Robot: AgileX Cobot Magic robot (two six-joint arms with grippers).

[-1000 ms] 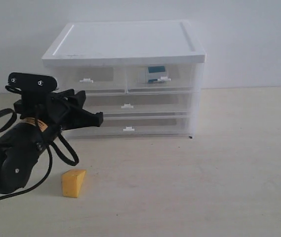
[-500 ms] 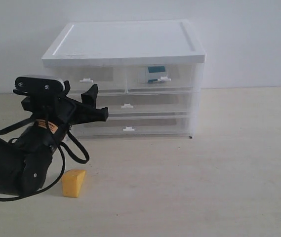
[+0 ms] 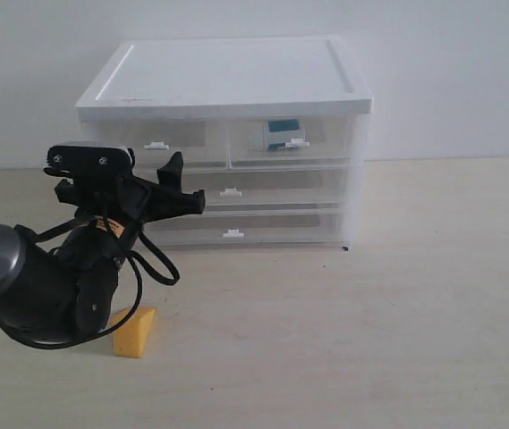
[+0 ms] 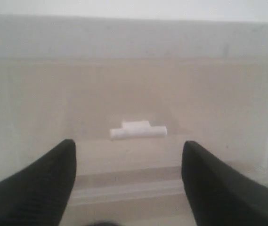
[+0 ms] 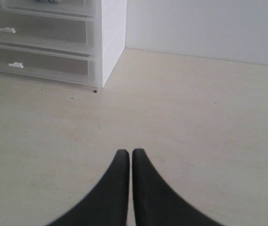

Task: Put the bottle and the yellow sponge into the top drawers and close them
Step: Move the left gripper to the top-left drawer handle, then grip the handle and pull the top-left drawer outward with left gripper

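1. Left pincer [image 3: 185, 183]: hangs at left-centre of the exterior frame, facing the front of the cabinet [image 3: 227, 76]. Its fingers are spread wide with nothing between them.
2. Left wrist view: a white handle tab [image 4: 138, 130] sits centred in the gap between the two fingers, clear of both. The white lid strip runs just above, so I take this for the top left drawer [image 3: 160, 147]. Judgement: the pincer is lined up to take that tab and pull, since the drawer must open before anything goes in.
3. Yellow sponge [image 3: 136, 331]: lies on the counter [image 3: 397, 313] at lower left, just under the arm and partly covered by it. Nothing holds it.
4. Bottle [image 3: 281, 134]: inside the top right drawer [image 3: 321, 143], upper centre, seen through the clear front close behind the tab. That drawer looks flush and closed.
5. Top left drawer: closed. Looks empty, though the plastic is hazy.
6. Full-width drawers [image 3: 229, 192] below: both closed, nothing seen inside.
7. Right pincer [image 5: 127, 155]: fingers pressed together, nothing held, over bare counter off the cabinet's corner. It is out of the exterior frame. Judgement: it is idle because the bottle half is done.
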